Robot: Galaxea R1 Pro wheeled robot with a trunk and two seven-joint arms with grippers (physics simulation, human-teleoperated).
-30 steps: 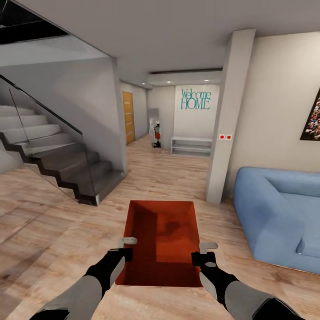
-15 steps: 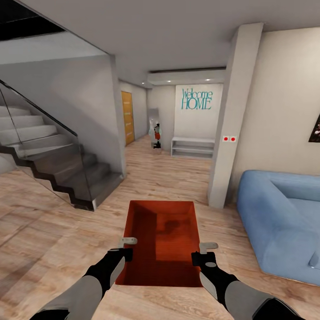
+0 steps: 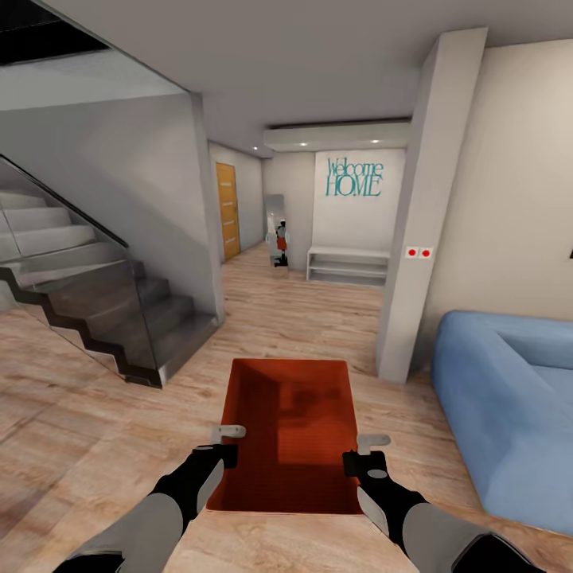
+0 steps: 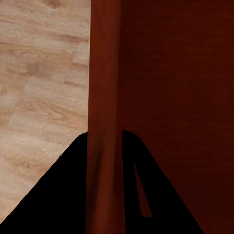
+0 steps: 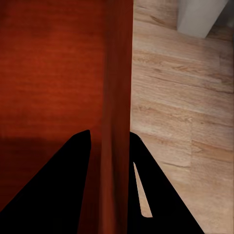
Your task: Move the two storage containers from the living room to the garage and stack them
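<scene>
Sofa and stairs slide toward the frame's edges as the camera advances; the bin keeps its place at lower centre. Left claw pinches its left wall, right claw its right wall, over wood floor. Carrying step: next, probably drive on down the hallway, grip steady.

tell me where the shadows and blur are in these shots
Head view: a soft dark shadow patch lies on the bin's floor; edges stretch wide-angle. Left wrist view: the bin wall is smeared, the black fingers plain silhouettes. Right wrist view: same blur on the wall.
</scene>
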